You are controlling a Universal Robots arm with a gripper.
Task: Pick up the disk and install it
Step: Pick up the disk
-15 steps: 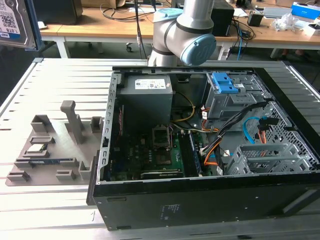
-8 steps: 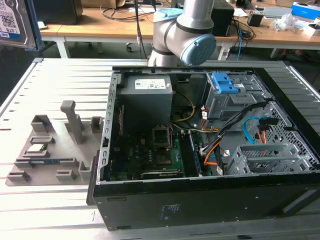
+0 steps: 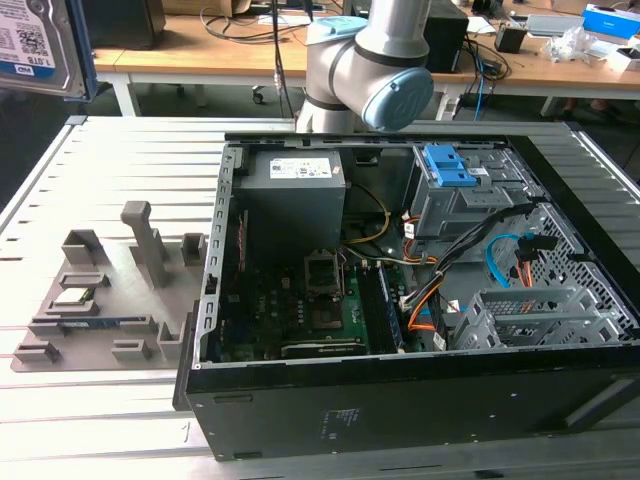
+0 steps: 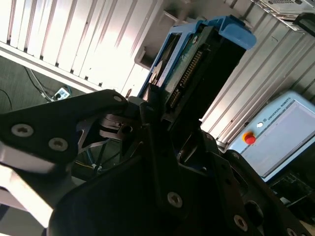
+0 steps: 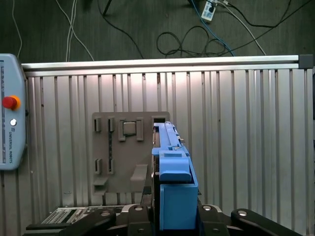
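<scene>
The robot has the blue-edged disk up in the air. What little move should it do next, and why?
Probably carry it sideways toward the open computer case. The hand grips the disk, which hangs high above the grey parts tray, at the exterior view's left, away from the case.

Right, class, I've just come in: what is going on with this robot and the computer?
The arm's gripper is clamped on the disk, holding it in the air above the grey parts holder on the slatted metal table. The open computer case lies on the same table, and the disk is not yet installed in it.
</scene>
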